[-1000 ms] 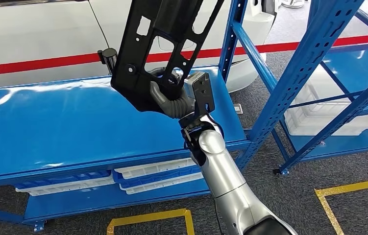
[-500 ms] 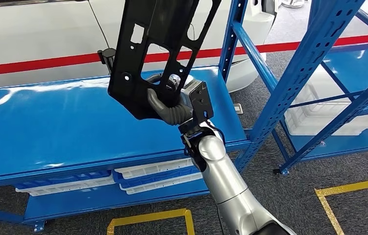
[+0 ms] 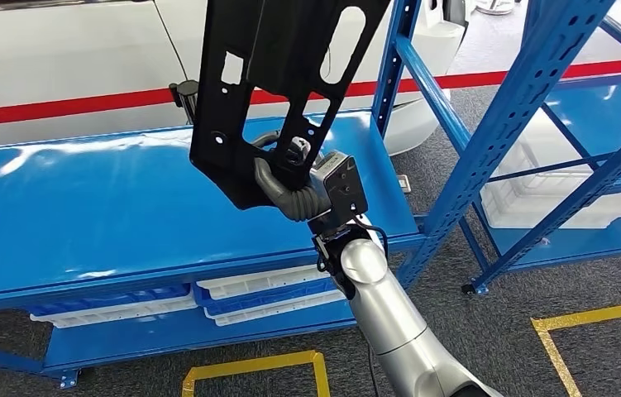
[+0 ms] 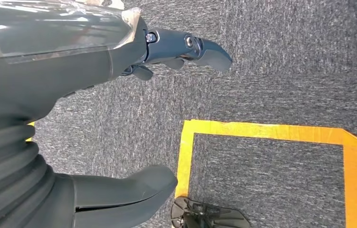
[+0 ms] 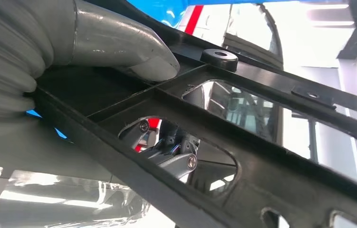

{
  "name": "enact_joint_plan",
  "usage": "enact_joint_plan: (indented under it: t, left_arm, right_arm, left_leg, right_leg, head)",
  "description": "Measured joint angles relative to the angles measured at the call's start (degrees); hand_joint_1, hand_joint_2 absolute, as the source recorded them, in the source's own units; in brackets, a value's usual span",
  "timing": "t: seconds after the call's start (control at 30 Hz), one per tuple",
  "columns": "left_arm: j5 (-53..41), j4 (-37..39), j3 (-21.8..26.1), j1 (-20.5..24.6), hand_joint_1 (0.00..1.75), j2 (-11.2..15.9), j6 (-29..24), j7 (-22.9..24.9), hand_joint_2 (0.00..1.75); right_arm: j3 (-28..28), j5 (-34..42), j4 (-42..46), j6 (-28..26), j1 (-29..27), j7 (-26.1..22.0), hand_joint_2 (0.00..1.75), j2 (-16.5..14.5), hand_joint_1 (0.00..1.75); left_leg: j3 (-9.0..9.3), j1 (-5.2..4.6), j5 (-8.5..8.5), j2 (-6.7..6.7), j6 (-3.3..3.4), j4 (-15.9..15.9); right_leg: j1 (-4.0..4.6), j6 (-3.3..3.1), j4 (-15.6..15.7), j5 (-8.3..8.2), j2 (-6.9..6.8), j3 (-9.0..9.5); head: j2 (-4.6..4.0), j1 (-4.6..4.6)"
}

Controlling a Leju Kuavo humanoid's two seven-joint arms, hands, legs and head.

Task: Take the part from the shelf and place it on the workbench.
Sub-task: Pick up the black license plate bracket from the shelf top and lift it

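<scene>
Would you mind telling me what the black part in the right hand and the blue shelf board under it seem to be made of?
Black part: probably moulded plastic, matte, with ribs, bosses and cut-out windows. Shelf board: likely painted sheet metal, glossy, with bright glare streaks. The right hand grips the part's lower end.

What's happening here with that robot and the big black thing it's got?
The robot's right hand grips a large black plastic part and holds it upright in the air above the blue shelf. The thumb lies on one face of the part and the fingers reach through an opening from the other side. The left hand hangs over grey carpet with yellow floor tape, holding nothing. The part has not been set down yet.
</scene>
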State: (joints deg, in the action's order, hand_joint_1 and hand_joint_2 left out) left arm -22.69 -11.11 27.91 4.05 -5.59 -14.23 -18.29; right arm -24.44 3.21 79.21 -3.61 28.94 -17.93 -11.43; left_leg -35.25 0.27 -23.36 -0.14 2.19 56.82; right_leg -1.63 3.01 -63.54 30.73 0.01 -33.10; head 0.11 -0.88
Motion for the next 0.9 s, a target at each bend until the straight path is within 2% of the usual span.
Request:
enact_joint_plan:
  t: [0.03,0.07,0.13,0.17,0.2,0.23,0.27,0.33,0.37,0.4,0.43,0.5,0.53,0.57,0.6,0.67,0.7,0.73,0.77,0.83,0.87,0.9]
  left_arm:
    - [0.02,0.0,0.11,0.02,0.0,0.02,-0.01,-0.13,1.75]
    - [0.04,0.0,0.22,0.04,0.0,0.08,-0.02,-0.22,1.75]
    - [0.15,0.01,0.38,0.03,0.0,0.15,-0.07,-0.31,1.75]
    - [0.24,0.01,0.43,-0.01,0.0,0.21,-0.1,-0.33,1.75]
    - [0.32,0.01,0.45,-0.04,0.0,0.23,-0.13,-0.33,1.75]
    - [0.39,0.02,0.48,-0.07,0.0,0.25,-0.14,-0.33,1.75]
    - [0.43,0.02,0.51,-0.07,0.0,0.25,-0.15,-0.34,1.75]
    - [0.44,0.03,0.56,-0.06,0.0,0.2,-0.15,-0.35,1.75]
    - [0.44,0.03,0.59,-0.06,0.0,0.2,-0.15,-0.36,1.75]
    - [0.44,0.03,0.62,-0.06,0.0,0.21,-0.15,-0.36,1.75]
    - [0.44,0.02,0.65,-0.06,0.0,0.21,-0.15,-0.36,1.75]
    - [0.44,0.02,0.66,0.01,0.0,0.22,-0.15,-0.36,1.75]
    - [0.44,0.01,0.66,0.07,0.0,0.22,-0.14,-0.38,1.75]
    - [0.44,0.01,0.67,0.13,0.0,0.22,-0.12,-0.42,1.75]
    - [0.45,0.01,0.68,0.16,0.0,0.23,-0.1,-0.47,1.75]
    - [0.47,0.01,0.73,0.14,0.0,0.22,-0.06,-0.56,1.75]
    - [0.48,0.02,0.74,0.17,0.0,0.2,-0.04,-0.6,1.75]
    - [0.48,0.02,0.75,0.21,0.0,0.19,-0.02,-0.65,1.75]
    - [0.46,0.02,0.75,0.26,0.0,0.18,0.01,-0.69,1.75]
    - [0.32,0.01,0.75,0.34,0.0,0.19,0.14,-0.74,1.75]
    - [0.2,0.01,0.75,0.34,0.0,0.18,0.22,-0.73,1.75]
    - [0.07,0.02,0.74,0.33,0.0,0.16,0.3,-0.73,1.75]
  right_arm:
    - [-0.25,0.13,0.1,0.01,0.07,-0.13,1.75,0.09,1.75]
    - [-0.43,0.27,0.15,0.01,0.14,-0.26,1.75,0.2,1.75]
    - [-0.76,0.51,0.15,0.04,0.18,-0.53,1.75,0.43,1.75]
    - [-0.9,0.64,0.14,0.08,0.23,-0.73,1.75,0.57,1.75]
    - [-1.07,0.76,0.14,0.13,0.29,-0.97,1.75,0.64,1.75]
    - [-1.22,0.86,0.13,0.18,0.37,-1.23,1.75,0.7,1.75]
    - [-1.35,0.92,0.12,0.21,0.45,-1.45,1.75,0.73,1.75]
    - [-1.52,0.96,0.08,0.22,0.46,-1.67,1.75,0.8,1.75]
    - [-1.59,0.96,0.03,0.24,0.43,-1.69,1.75,0.87,1.75]
    - [-1.63,0.96,-0.01,0.25,0.41,-1.7,1.75,0.96,1.75]
    - [-1.67,0.96,-0.05,0.26,0.39,-1.7,1.75,1.03,1.75]
    - [-1.72,0.96,-0.06,0.27,0.41,-1.72,1.75,1.12,1.75]
    - [-1.74,0.98,-0.05,0.27,0.47,-1.76,1.75,1.13,1.75]
    - [-1.77,1.01,-0.05,0.28,0.55,-1.81,1.75,1.13,1.75]
    - [-1.81,1.09,-0.05,0.31,0.61,-1.9,1.75,1.13,1.75]
    - [-1.89,1.3,-0.08,0.38,0.67,-2.15,1.75,1.15,1.75]
    - [-1.91,1.48,-0.11,0.44,0.69,-2.39,1.75,1.2,1.75]
    - [-1.93,1.67,-0.15,0.51,0.71,-2.65,1.75,1.27,1.75]
    - [-1.95,1.87,-0.19,0.57,0.74,-2.94,1.75,1.37,1.75]
    - [-2.01,2.19,-0.27,0.66,0.71,-3.46,1.75,1.59,1.75]
    - [-2.03,2.25,-0.34,0.66,0.64,-3.66,1.75,1.72,1.75]
    - [-2.06,2.28,-0.41,0.65,0.57,-3.82,1.75,1.86,1.75]
  left_leg:
    - [-0.2,-0.04,0.07,-0.03,-0.32,0.21]
    - [-0.42,-0.13,0.14,-0.06,-0.64,0.54]
    - [-0.85,-0.14,0.46,-0.2,-1.3,0.98]
    - [-1.09,0.02,0.41,-0.24,-1.62,1.23]
    - [-1.49,0.23,-0.32,-0.22,-1.96,1.78]
    - [-2.12,0.41,-1.86,-0.16,-2.3,3.2]
    - [-3.02,0.56,-4.1,-0.1,-2.6,5.58]
    - [-5.34,0.67,-8.98,-0.03,-3.07,12.92]
    - [-6.0,0.72,-10.24,-0.03,-3.19,15.86]
    - [-5.8,0.76,-10.4,-0.03,-3.2,17.2]
    - [-4.36,0.77,-9.41,-0.03,-3.11,16.06]
    - [1.11,0.77,-6.79,-0.06,-2.74,8.65]
    - [3.72,0.64,-6.17,-0.11,-2.52,4.72]
    - [5.42,0.47,-5.99,-0.19,-2.24,2.02]
    - [6.16,0.23,-6.16,-0.25,-2.0,0.66]
    - [5.91,-0.15,-5.64,-0.26,-1.29,0.38]
    - [5.66,-0.13,-5.14,-0.12,-0.85,0.14]
    - [5.24,-0.06,-4.51,0.03,-0.27,-0.1]
    - [4.68,0.04,-3.84,0.19,0.17,-0.35]
    - [3.27,0.0,-2.69,0.31,0.67,-0.41]
    - [2.52,-0.1,-2.15,0.33,0.71,-0.39]
    - [1.78,-0.19,-1.62,0.34,0.75,-0.36]
  right_leg:
    - [0.03,0.09,3.17,-0.98,0.07,1.95]
    - [0.02,-0.03,5.17,-1.5,0.15,2.97]
    - [0.21,-0.62,5.45,-1.88,0.35,2.81]
    - [0.02,-0.99,5.51,-2.05,0.34,2.46]
    - [-0.07,-1.5,5.44,-2.33,0.32,2.18]
    - [-0.16,-2.07,5.48,-2.7,0.27,1.83]
    - [-0.19,-2.6,5.5,-3.08,0.2,1.43]
    - [0.07,-3.22,5.46,-3.79,0.07,0.47]
    - [0.19,-3.3,5.44,-4.14,0.02,-0.01]
    - [0.29,-3.27,5.43,-4.49,-0.01,-0.5]
    - [0.34,-3.18,5.41,-4.8,-0.02,-0.89]
    - [0.38,-2.82,5.4,-5.35,-0.01,-1.39]
    - [0.46,-2.53,5.4,-5.61,-0.01,-1.54]
    - [0.51,-2.14,5.41,-5.87,-0.04,-1.63]
    - [0.52,-1.73,5.43,-6.15,-0.07,-1.71]
    - [0.51,-0.87,5.64,-6.81,-0.1,-1.8]
    - [0.51,-0.65,5.33,-6.57,-0.1,-2.14]
    - [0.61,-0.71,4.2,-5.53,-0.09,-2.82]
    - [0.72,-0.99,1.93,-3.68,-0.08,-3.85]
    - [0.79,-1.88,-5.43,1.1,-0.08,-6.38]
    - [0.8,-1.94,-8.87,2.59,-0.08,-7.15]
    - [0.81,-1.75,-11.04,3.13,-0.08,-7.27]
  head:
    - [0.0,0.02]
    - [0.0,-0.01]
    - [0.0,0.04]
    - [0.0,0.03]
    - [0.0,0.09]
    - [0.0,0.1]
    - [0.0,0.14]
    - [0.0,0.18]
    - [0.0,0.18]
    - [0.0,0.19]
    - [0.0,0.19]
    - [0.0,0.2]
    - [0.0,0.17]
    - [0.0,0.15]
    - [0.0,0.14]
    - [0.0,0.13]
    - [0.0,0.13]
    - [0.0,0.07]
    - [0.0,0.01]
    - [0.0,-0.13]
    - [0.0,-0.13]
    - [0.0,-0.13]
